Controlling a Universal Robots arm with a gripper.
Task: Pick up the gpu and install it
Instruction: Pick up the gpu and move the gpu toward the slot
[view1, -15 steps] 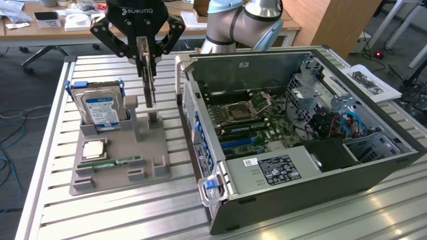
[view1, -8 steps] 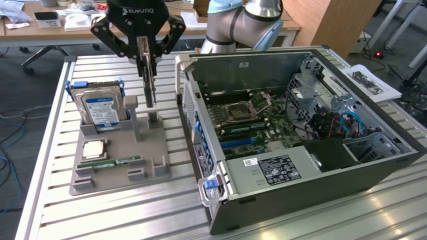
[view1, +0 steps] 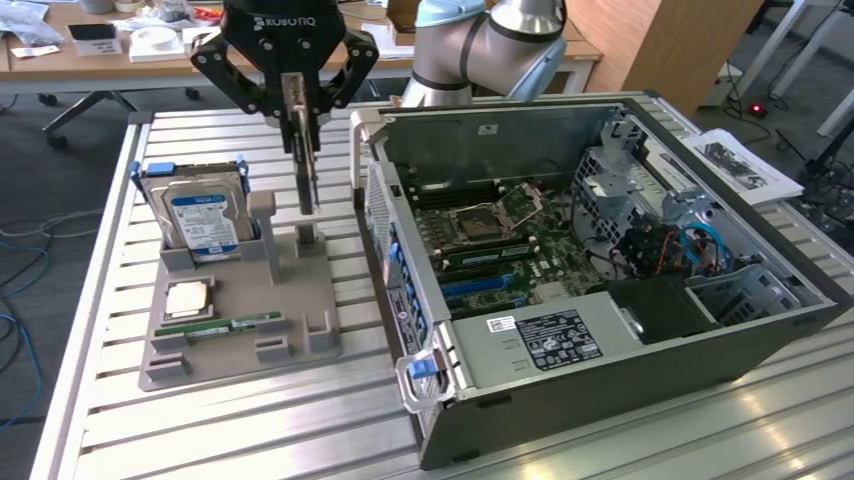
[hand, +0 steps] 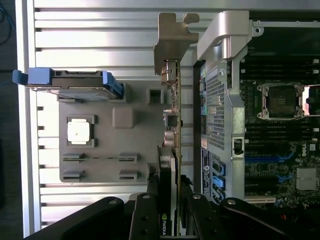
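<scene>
White ROBOTIQ lettering (view1: 286, 21) stands on the jaws' black body.

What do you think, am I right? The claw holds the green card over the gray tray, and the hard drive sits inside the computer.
Not quite. The exterior view shows the hard drive standing in the gray tray, not inside the computer. The gripper does hold the gpu over that tray.

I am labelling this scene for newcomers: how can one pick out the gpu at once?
Beside the open computer case lies a grey tray. Above it the gripper holds the gpu, a thin card with a silver bracket. Unlike the hard drive standing in the tray, it is gripped.
</scene>
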